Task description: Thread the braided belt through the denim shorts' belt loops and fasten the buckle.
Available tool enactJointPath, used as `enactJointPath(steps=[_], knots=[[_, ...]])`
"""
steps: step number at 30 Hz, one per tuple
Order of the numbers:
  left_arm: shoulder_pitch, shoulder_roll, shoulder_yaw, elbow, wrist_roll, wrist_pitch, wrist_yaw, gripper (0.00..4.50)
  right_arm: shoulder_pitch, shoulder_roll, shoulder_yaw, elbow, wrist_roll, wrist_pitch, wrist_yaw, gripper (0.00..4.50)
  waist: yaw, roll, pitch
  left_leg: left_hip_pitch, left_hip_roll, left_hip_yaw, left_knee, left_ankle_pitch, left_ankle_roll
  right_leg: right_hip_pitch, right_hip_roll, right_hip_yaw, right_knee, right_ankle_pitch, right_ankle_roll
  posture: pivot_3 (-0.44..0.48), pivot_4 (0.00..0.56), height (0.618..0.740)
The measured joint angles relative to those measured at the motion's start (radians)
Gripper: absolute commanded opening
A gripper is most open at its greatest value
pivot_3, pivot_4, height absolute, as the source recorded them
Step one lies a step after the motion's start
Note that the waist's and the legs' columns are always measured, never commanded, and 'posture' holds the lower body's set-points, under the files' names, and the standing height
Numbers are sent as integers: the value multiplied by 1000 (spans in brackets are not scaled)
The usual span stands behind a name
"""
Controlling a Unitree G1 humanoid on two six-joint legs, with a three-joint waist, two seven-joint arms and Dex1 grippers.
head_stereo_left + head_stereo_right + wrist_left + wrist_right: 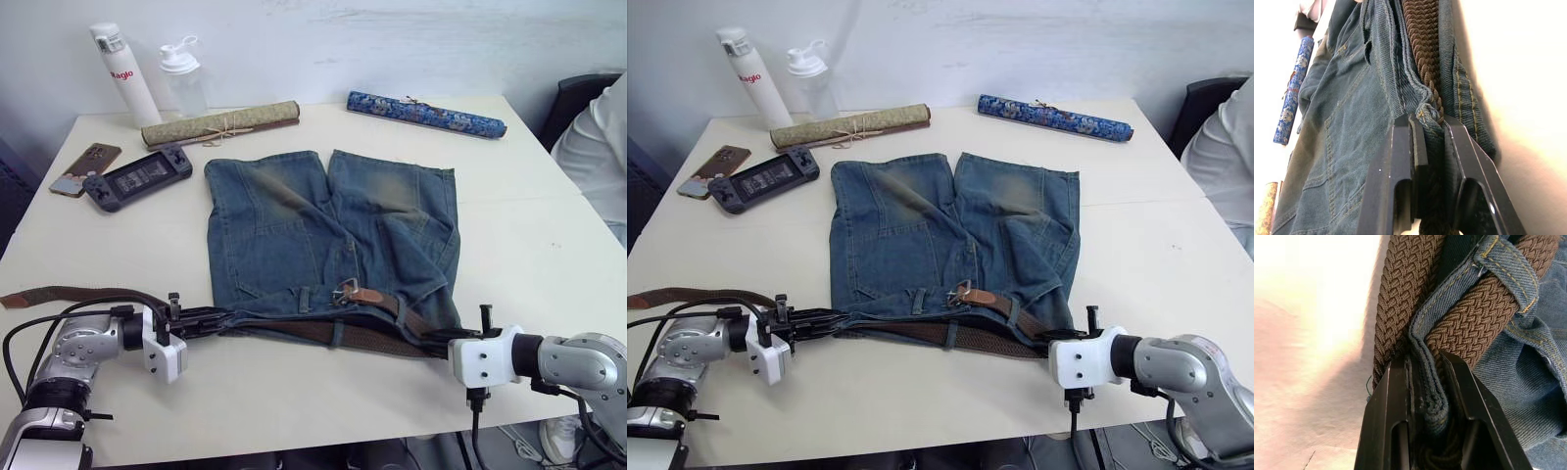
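I hold both ends of the waistband.

My left tool pinches the denim shorts and braided belt together. My right tool pinches them at the other end. The shorts lie flat on the desk, buckle on top.

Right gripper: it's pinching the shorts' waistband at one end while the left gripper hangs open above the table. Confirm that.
Not quite. The left gripper is not open above the table: the left wrist view shows it shut on the shorts, pinching the waistband fold beside the belt. The right gripper does pinch the waistband at the other end, as the right wrist view shows.
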Motion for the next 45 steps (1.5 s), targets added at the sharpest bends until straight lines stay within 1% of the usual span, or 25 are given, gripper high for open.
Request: enactJointPath(steps=[3, 7, 9, 10, 11, 12, 13, 14, 15, 16, 17, 19, 21, 22, 23, 24, 27, 28, 29, 32, 35, 38, 41, 43, 45], knots=[[-6, 19, -40, 26, 13, -18, 41, 400, 43, -35, -3, -25, 0, -9, -1, 236, 0, 2, -7, 3, 0, 1, -2, -1, 0, 2, 0, 1, -1, 0, 0, 0, 150, 737], [-11, 36, -92, 50, 26, -27, 90, 400, 129, -83, -40, -56, 13, -41, -1, 236, -1, 5, -9, 16, 1, 4, -5, -5, 1, 14, 0, 3, -6, -2, 1, 0, 150, 737], [-11, 46, -110, 51, 27, -27, 114, 400, 137, -83, -45, -57, 31, -36, -1, 1258, -2, 5, -10, 16, 1, 5, -4, -7, 2, 14, 0, 5, -6, -2, 1, 0, 150, 737], [-11, 52, -113, 55, 29, -27, 127, 773, 143, -88, -52, -52, 30, -21, 0, 1600, -2, 5, -10, 16, 1, 5, -4, -7, 2, 14, 0, 7, -6, -2, 2, 0, 150, 737], [-5, 68, -117, 61, 31, -27, 139, 1203, 144, -101, -78, -49, 30, -1, 2, 2058, -3, 5, -10, 16, 1, 6, -4, -7, 2, 13, 0, 10, -6, -2, 1, 0, 150, 737], [-3, 85, -116, 75, 31, -17, 145, 1490, 145, -111, -96, -38, 27, 25, 8, 2461, -5, 3, -12, 17, 2, 6, -4, -7, 1, 13, 1, 12, -6, -2, 1, 0, 150, 737], [-5, 113, -109, 96, 31, -1, 157, 1937, 148, -119, -112, -9, 17, 69, 16, 2952, -7, -2, -14, 17, 4, 5, -4, -8, 0, 13, 2, 13, -5, -3, -1, 0, 150, 737], [1, 134, -102, 109, 40, 12, 165, 2269, 149, -119, -125, 9, 23, 86, 16, 3355, -9, -4, -15, 17, 4, 5, -5, -8, 0, 13, 3, 13, -5, -4, -2, 0, 150, 737], [10, 148, -92, 112, 41, 12, 184, 2816, 147, -119, -136, 9, 23, 104, 17, 3974, -12, -3, -15, 18, 5, 6, -5, -9, -1, 14, 2, 14, -5, -4, -2, 0, 150, 737], [16, 148, -85, 112, 42, 14, 199, 3219, 146, -119, -143, 8, 23, 115, 20, 4444, -11, -1, -16, 18, 4, 6, -5, -9, -1, 14, 2, 14, -5, -4, -2, 0, 150, 737], [20, 148, -82, 108, 36, 18, 211, 3643, 143, -118, -150, 5, 25, 127, 23, 4500, -9, -1, -16, 18, 4, 6, -5, -9, -1, 13, 2, 14, -5, -4, -2, 0, 150, 737], [42, 160, -85, 91, -6, 35, 213, 3643, 141, -115, -155, -2, 41, 154, 31, 4500, -7, -1, -16, 18, 5, 6, -6, -9, -2, 13, 2, 14, -5, -4, -2, 0, 150, 737], [92, 196, -105, 54, -76, 70, 194, 3643, 138, -102, -164, -12, 66, 188, 42, 4500, -12, -1, -16, 17, 5, 6, -6, -10, -2, 12, 2, 15, -5, -4, -3, 0, 150, 737], [144, 228, -122, -9, -164, 133, 152, 3643, 119, -90, -166, -24, 97, 232, 54, 4500, -19, 0, -15, 16, 5, 6, -6, -10, -2, 11, 2, 15, -5, -5, -3, 0, 150, 737], [164, 245, -129, -42, -206, 166, 126, 3643, 108, -85, -169, -37, 116, 253, 57, 4500, -22, 1, -15, 15, 5, 6, -6, -10, -2, 11, 2, 15, -5, -5, -3, 0, 150, 737], [210, 280, -145, -115, -274, 227, 80, 3643, 82, -72, -170, -58, 156, 298, 65, 4500, -28, 1, -13, 15, 5, 6, -6, -10, -2, 10, 2, 15, -5, -5, -3, 0, 150, 737], [305, 374, -174, -306, -418, 397, -83, 3643, 22, -61, -181, -120, 259, 404, 92, 4500, -30, 1, -9, 14, 5, 5, -5, -10, -3, 10, 2, 15, -4, -5, -4, 0, 150, 737], [320, 396, -173, -346, -455, 447, -130, 3643, 9, -61, -185, -136, 288, 433, 100, 4500, -29, 0, -7, 14, 5, 5, -5, -10, -3, 10, 2, 15, -4, -5, -4, 0, 150, 737], [324, 404, -169, -364, -474, 474, -154, 3643, 1, -61, -187, -147, 304, 451, 106, 4500, -28, 1, -6, 14, 5, 5, -5, -10, -2, 10, 2, 15, -5, -5, -4, 0, 150, 737], [355, 440, -121, -455, -567, 606, -257, 3643, -43, -61, -206, -189, 428, 569, 136, 4500, -25, -1, 0, 13, 5, 5, -4, -10, -2, 10, 2, 14, -5, -5, -4, 0, 150, 737], [373, 480, -59, -534, -640, 729, -349, 3643, -88, -66, -261, -227, 557, 682, 161, 4500, -25, -2, 3, 12, 5, 5, -4, -10, -2, 9, 2, 15, -5, -5, -4, 0, 150, 737], [350, 483, 9, -577, -703, 883, -424, 3643, -101, -84, -293, -254, 656, 776, 180, 4500, -24, -2, 6, 11, 5, 5, -5, -10, -2, 8, 2, 14, -6, -5, -4, 0, 150, 737], [255, 478, 33, -595, -734, 1069, -462, 3643, -92, -99, -307, -266, 688, 815, 201, 4500, -17, -3, 9, 7, 4, 5, -3, -9, -2, 4, 3, 14, -4, -5, -4, 0, 150, 737], [135, 442, 52, -618, -754, 1210, -437, 3643, -95, -108, -313, -265, 710, 832, 217, 4500, -8, -4, 10, 7, 3, 7, -3, -9, -2, 3, 3, 16, -3, -5, -3, 0, 150, 737], [62, 388, 67, -635, -761, 1313, -386, 3643, -112, -109, -314, -262, 723, 843, 221, 4500, -4, -4, 10, 6, 3, 7, -2, -9, -2, 2, 3, 17, -3, -5, -2, 0, 150, 737]])
